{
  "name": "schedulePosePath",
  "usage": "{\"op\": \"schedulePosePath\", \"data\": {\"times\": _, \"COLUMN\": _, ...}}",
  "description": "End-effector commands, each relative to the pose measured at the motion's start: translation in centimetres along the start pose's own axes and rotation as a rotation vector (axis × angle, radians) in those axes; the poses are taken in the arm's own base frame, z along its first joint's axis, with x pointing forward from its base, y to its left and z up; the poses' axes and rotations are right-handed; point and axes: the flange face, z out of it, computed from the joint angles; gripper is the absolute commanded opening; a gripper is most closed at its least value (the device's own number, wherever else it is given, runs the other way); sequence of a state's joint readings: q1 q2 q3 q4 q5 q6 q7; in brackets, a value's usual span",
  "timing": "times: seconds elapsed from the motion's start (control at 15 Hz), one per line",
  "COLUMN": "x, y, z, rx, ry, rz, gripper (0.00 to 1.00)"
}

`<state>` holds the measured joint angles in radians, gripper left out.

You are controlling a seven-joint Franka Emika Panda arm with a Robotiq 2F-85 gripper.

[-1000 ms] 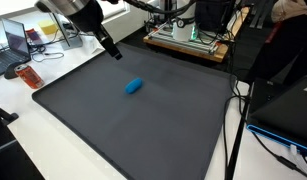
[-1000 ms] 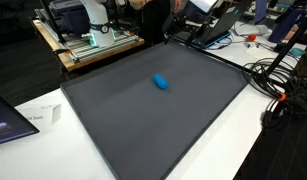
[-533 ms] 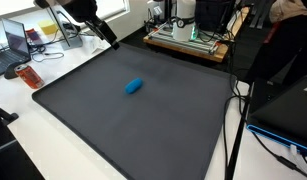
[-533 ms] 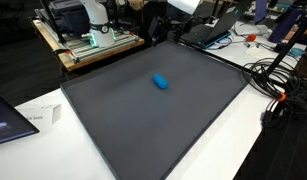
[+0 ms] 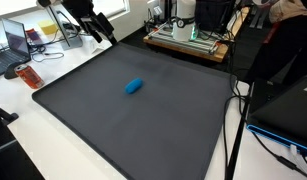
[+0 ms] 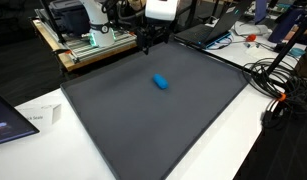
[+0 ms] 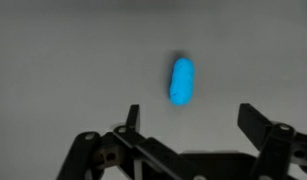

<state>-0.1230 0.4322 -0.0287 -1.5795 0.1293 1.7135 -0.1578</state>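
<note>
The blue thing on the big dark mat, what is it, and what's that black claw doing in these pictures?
The claw is the gripper of a robot arm, a machine that a person steers. Two pictures come from cameras standing around the table. The third comes from a camera on the arm's wrist, looking down past the claw's two fingers.

The blue thing is a small rounded capsule shape; what it really is I cannot tell. It lies alone in the middle of a dark mat. Around the mat are a white table, cables and a laptop.

The claw is open, holds nothing, and hangs in the air above the mat, away from the blue thing.
</note>
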Motion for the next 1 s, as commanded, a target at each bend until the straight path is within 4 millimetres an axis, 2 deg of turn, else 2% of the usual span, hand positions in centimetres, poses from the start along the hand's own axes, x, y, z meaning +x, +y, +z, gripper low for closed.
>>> {"op": "schedulePosePath", "data": {"times": 0.0, "x": -1.9, "y": 1.7, "z": 0.7, "rx": 0.090, "ry": 0.045, "rz": -0.099, "gripper": 1.00}}
{"op": "schedulePosePath", "data": {"times": 0.67, "x": -3.8, "y": 6.4, "z": 3.9, "rx": 0.208, "ry": 0.175, "rz": -0.324, "gripper": 1.00}}
{"op": "schedulePosePath", "data": {"times": 0.93, "x": -4.2, "y": 7.7, "z": 5.1, "rx": 0.245, "ry": 0.205, "rz": -0.378, "gripper": 1.00}}
